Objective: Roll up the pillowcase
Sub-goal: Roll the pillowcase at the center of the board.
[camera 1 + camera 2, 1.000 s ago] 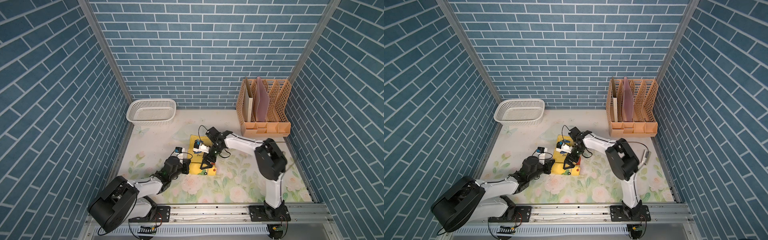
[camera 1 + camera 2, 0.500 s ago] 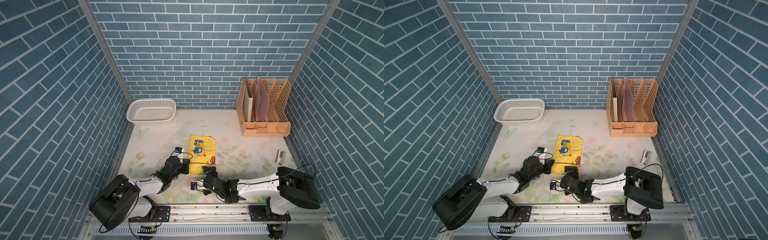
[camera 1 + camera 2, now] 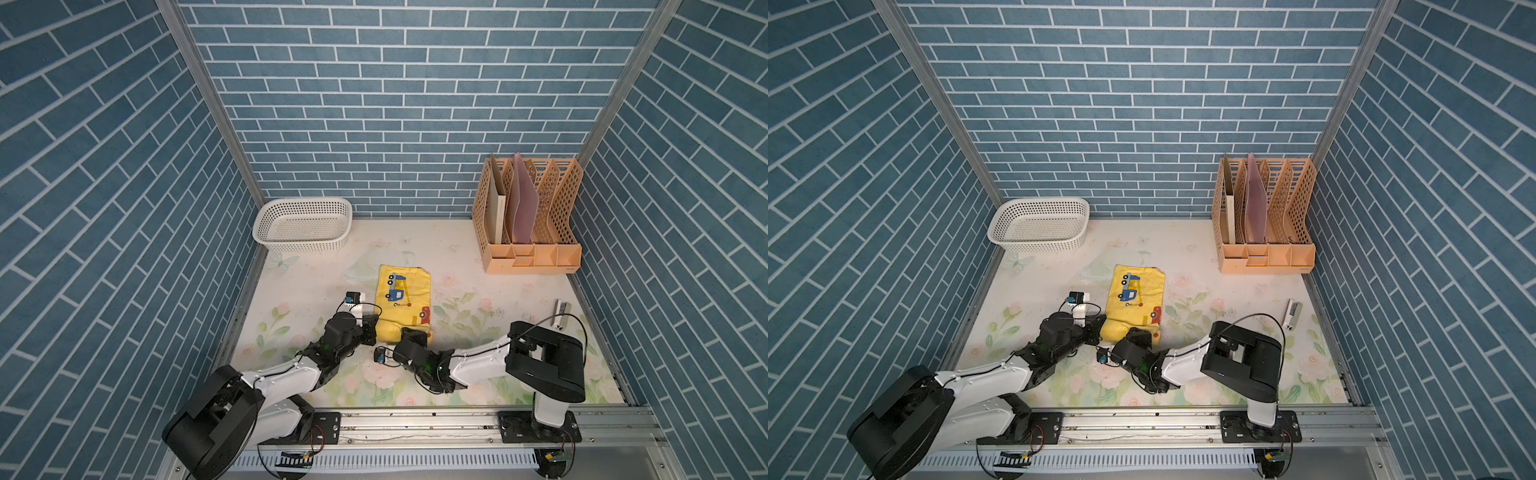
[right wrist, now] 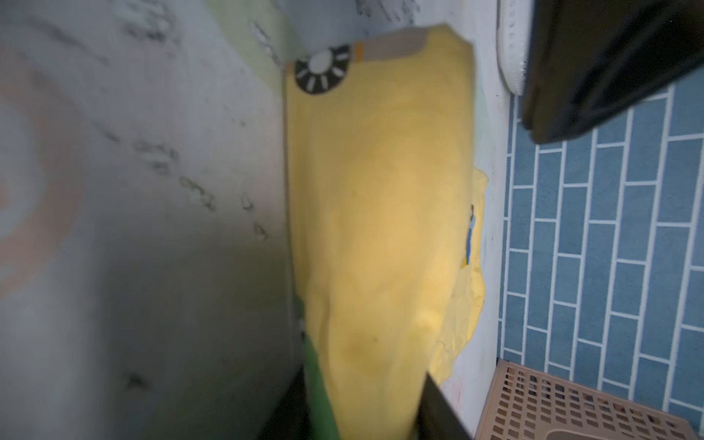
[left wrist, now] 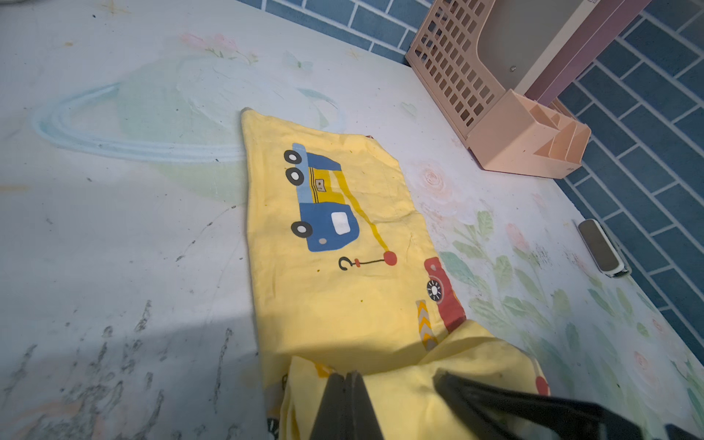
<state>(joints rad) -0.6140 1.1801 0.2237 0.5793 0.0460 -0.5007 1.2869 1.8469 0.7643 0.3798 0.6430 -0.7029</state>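
Pillowcase [image 3: 405,299] lies mid-surface [image 3: 478,266], its near edge turned into a short roll. Left gripper [image 5: 344,381]: jaws together, pinching the roll's corner. Right gripper [image 4: 364,384]: jaws straddle the other end; clamped or not, cannot tell. Rolling looks barely begun. The next move calls for turning both ends evenly.

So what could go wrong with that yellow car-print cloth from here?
1. Only the near end of the thin yellow vehicle-print pillowcase is curled over. The left arm's jaws pinch just a corner, so it may slip and unroll.
2. The right arm's jaws hold a loose bulge, so the roll may come out lopsided.
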